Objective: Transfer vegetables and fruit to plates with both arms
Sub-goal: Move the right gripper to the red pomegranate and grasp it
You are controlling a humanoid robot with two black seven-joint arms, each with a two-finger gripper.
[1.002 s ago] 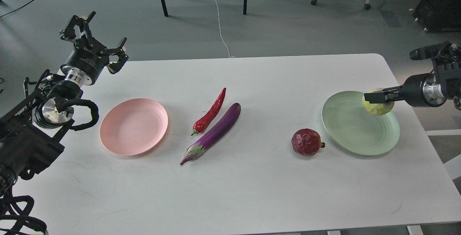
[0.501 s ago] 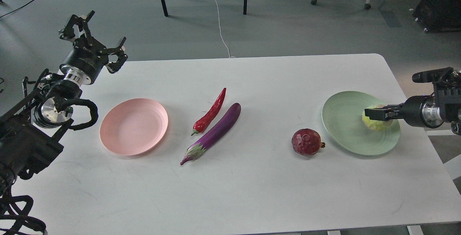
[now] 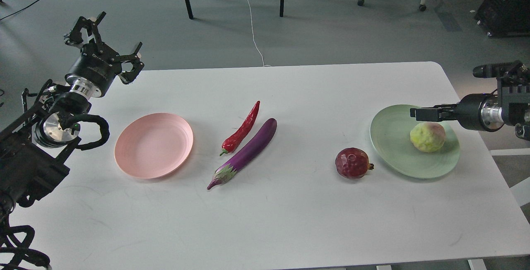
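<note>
My right end effector point(image 3: 418, 112) has let go; the yellow-green fruit point(image 3: 427, 137) now rests on the mint plate point(image 3: 393, 145). I cannot tell its jaw state. Left end effector point(image 3: 103, 40) hangs spread open. Pomegranate point(image 3: 352, 162) remains on the table point(image 3: 290, 220), likely next.

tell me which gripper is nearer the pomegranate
Right. The right gripper hangs over the green plate, to the right of the pomegranate; the left gripper is across the table.
</note>
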